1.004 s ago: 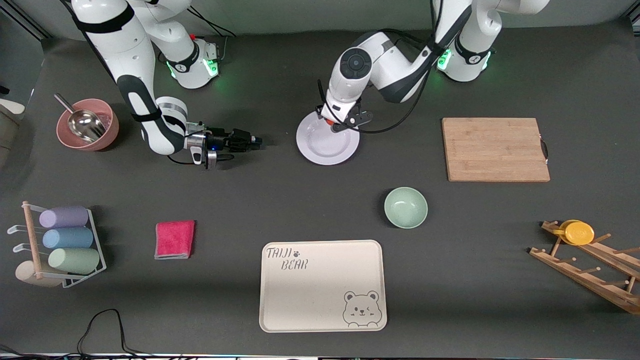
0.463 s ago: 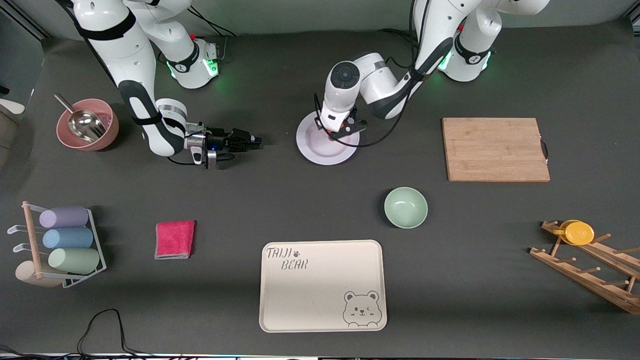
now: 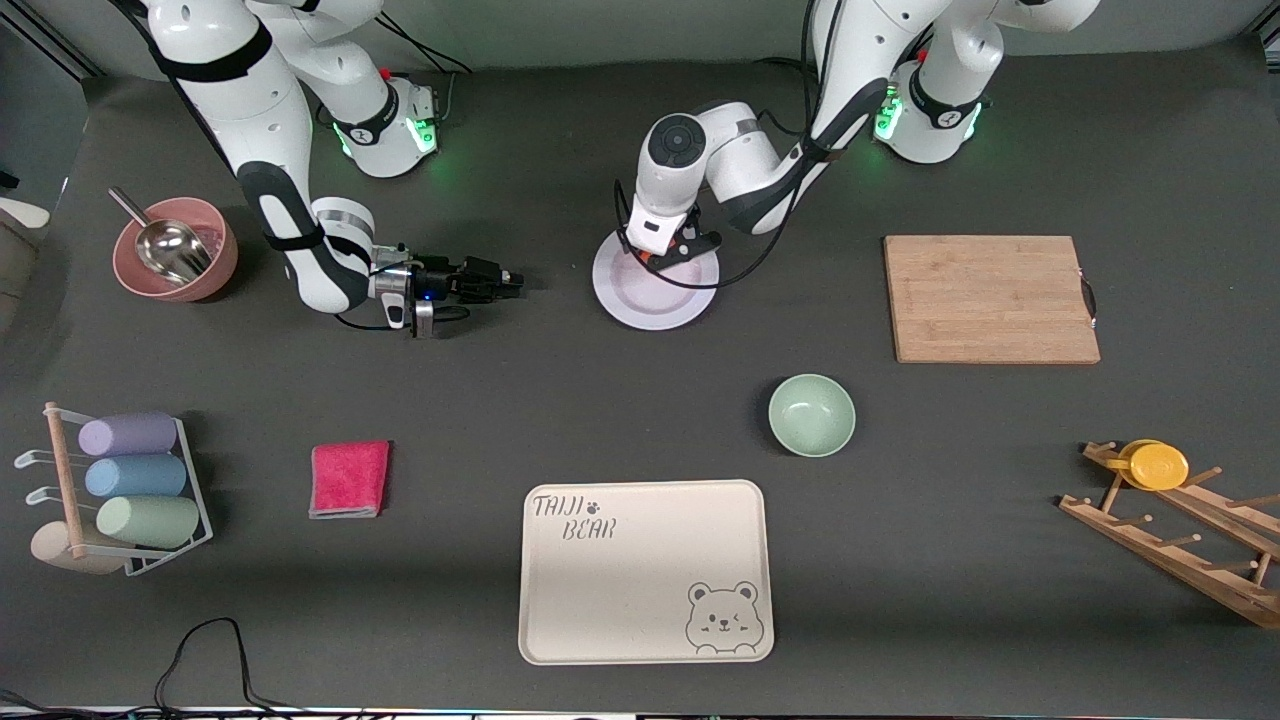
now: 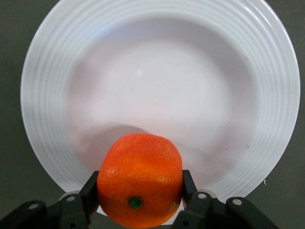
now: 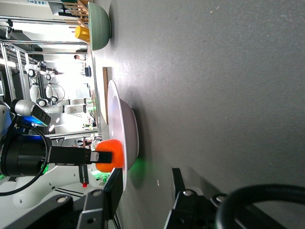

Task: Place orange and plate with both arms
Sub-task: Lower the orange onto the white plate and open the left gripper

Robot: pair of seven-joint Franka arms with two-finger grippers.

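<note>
The pale plate (image 3: 662, 303) lies on the dark table between the two arms. My left gripper (image 3: 652, 256) hangs low over the plate's part farthest from the front camera, shut on the orange (image 3: 649, 258). In the left wrist view the orange (image 4: 139, 179) fills the gap between both fingers (image 4: 90, 191), with the ridged plate (image 4: 162, 71) right below. My right gripper (image 3: 512, 285) waits low over the table beside the plate, toward the right arm's end, open and empty. In the right wrist view it (image 5: 143, 186) faces the plate's rim (image 5: 125, 129) and the orange (image 5: 110, 155).
A wooden cutting board (image 3: 990, 298) lies toward the left arm's end. The mint-green bowl (image 3: 811, 414) and beige bear tray (image 3: 645, 570) sit nearer the front camera. A pink cloth (image 3: 349, 478), a pink bowl with scoop (image 3: 175, 262), a cup rack (image 3: 120, 490) and a wooden rack with yellow mug (image 3: 1160, 465) stand around.
The left arm has folded in and carried the orange a little toward the right arm's end, over the plate's part farthest from the front camera. The right arm has not moved.
</note>
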